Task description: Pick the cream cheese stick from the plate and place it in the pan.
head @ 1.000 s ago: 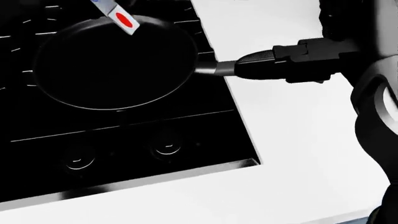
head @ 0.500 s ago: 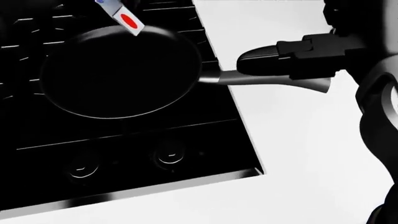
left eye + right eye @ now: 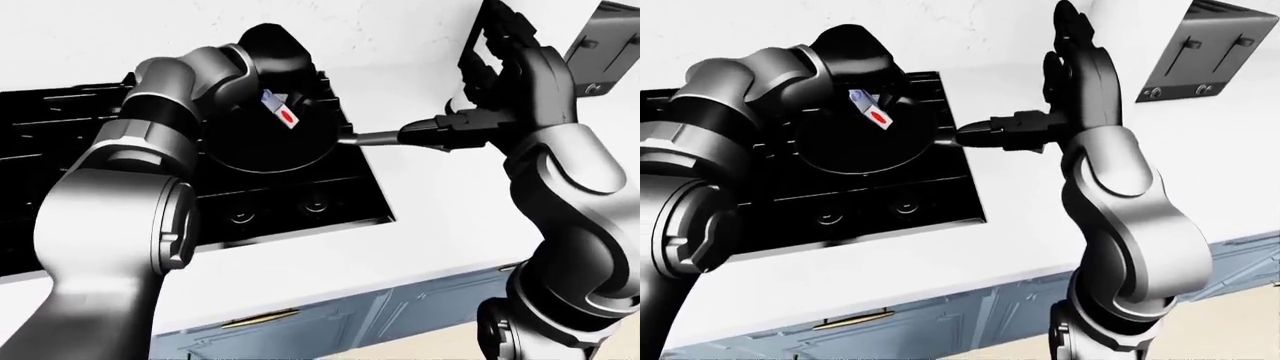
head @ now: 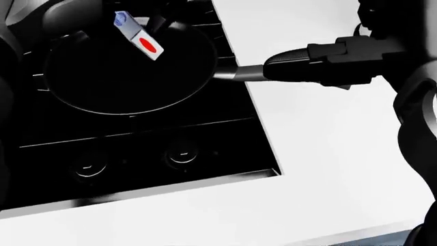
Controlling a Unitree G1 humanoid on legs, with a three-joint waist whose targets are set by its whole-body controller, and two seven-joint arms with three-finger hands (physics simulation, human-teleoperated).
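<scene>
The cream cheese stick [image 4: 140, 41], a white wrapper with a red oval and a blue mark, hangs tilted over the upper part of the black pan [image 4: 102, 87]. My left hand [image 3: 266, 91] reaches in from the left, shut on the stick's upper end, and its dark fingers [image 4: 158, 21] partly hide that end. The pan sits on the black stove. Its silver handle [image 4: 239, 73] points right over the counter. My right hand [image 4: 328, 64] hovers over the handle's grip. The plate does not show in any view.
The black stove has two round knobs [image 4: 181, 156] below the pan. White counter [image 4: 328, 164] lies to the right of it and along its lower edge. A toaster [image 3: 1210, 56] stands at the upper right. Blue cabinet fronts [image 3: 350, 330] run under the counter.
The stick has come down further over the pan and shows more of its length. My left hand has entered the head view at the top left. The right hand stays over the handle.
</scene>
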